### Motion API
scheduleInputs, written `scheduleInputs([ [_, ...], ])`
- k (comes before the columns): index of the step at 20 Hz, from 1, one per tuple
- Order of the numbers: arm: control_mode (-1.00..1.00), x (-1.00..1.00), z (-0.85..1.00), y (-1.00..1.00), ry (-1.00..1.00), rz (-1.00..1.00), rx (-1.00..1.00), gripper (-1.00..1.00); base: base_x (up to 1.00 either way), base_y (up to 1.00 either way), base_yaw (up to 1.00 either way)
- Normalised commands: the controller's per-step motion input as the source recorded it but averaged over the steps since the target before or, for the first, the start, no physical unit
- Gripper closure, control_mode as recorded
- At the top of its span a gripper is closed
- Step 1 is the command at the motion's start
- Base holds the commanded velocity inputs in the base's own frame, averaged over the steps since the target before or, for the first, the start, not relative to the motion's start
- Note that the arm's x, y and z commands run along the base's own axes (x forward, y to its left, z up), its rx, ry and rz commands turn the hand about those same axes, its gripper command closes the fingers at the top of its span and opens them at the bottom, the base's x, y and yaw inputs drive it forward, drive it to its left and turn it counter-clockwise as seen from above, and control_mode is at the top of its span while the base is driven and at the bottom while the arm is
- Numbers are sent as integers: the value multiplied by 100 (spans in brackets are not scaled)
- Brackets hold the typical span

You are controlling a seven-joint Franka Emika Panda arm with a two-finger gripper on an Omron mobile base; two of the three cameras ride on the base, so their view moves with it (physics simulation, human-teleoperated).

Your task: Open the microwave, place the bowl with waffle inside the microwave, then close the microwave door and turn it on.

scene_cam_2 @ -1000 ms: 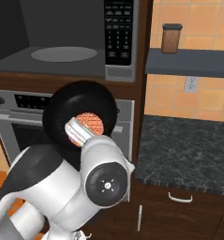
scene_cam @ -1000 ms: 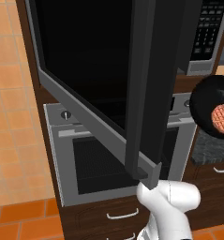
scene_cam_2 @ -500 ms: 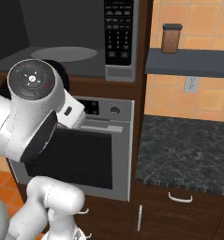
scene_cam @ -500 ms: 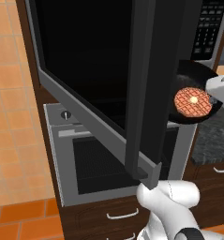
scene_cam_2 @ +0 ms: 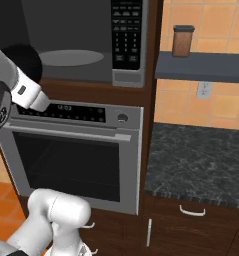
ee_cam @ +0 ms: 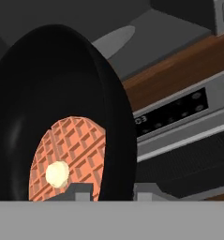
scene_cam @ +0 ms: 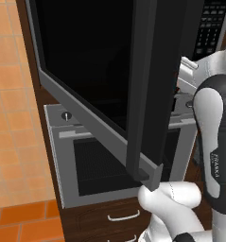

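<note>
While the microwave door hangs wide open, end effector clamped on bowl with waffle, rim level with cavity mouth

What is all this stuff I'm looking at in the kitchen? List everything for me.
microwave: one, grey frame with dark keypad, above the oven, standing open.
microwave door: one, black glass with grey lower edge, swung wide open.
turntable plate: one, pale grey, inside the microwave.
bowl: one, black, held at the microwave's opening.
waffle: one, reddish-orange with a pale pat on it, in the bowl.
oven: one, grey with dark window, under the microwave.
jar: one, brown with dark lid, on the shelf.
shelf: one, grey-blue, right of the microwave.
counter: one, dark speckled, right of the oven.
arm: one, white with dark joints.
gripper: one, closed on the bowl's rim.
</note>
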Motion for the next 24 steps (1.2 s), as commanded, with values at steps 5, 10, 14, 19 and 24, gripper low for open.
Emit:
scheduleInputs([
  [5, -100, 35, 28, 23, -11, -20, 16, 100, 0, 0, 0],
  [10, -100, 69, 0, -13, 3, -3, 34, 100, 0, 0, 0],
  [14, -100, 97, 14, 0, 24, 3, 30, 100, 0, 0, 0],
  [19, -100, 72, 2, 2, 8, -3, 4, 100, 0, 0, 0],
  [24, -100, 95, 0, 0, 5, -6, 2, 100, 0, 0, 0],
])
